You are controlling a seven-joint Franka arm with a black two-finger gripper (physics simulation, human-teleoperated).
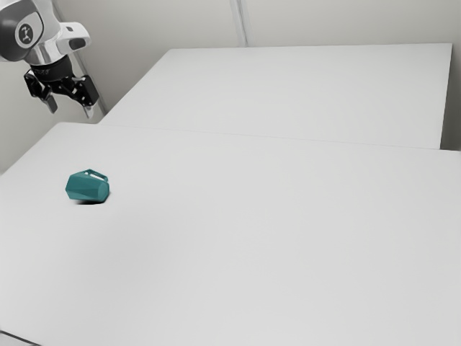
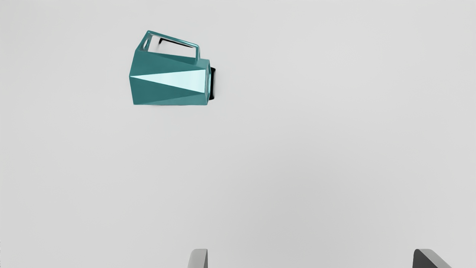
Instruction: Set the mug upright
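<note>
In the exterior view the mug [image 1: 88,187] lies on its side on the table [image 1: 252,252], probably steadied by its flat facets; the gripper [image 1: 70,110] hangs empty, well above the table; in the wrist view its fingers [image 2: 198,258] stand wide over the table, presumably to leave room for straddling the mug

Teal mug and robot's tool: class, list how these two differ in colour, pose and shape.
The mug is teal; the tool is black with grey fingertips.
The mug lies on its side on the table; the tool hangs in the air, pointing down.
The mug has a closed handle; the tool has two separate fingers, spread apart.
Shared: neither touches the other.
</note>
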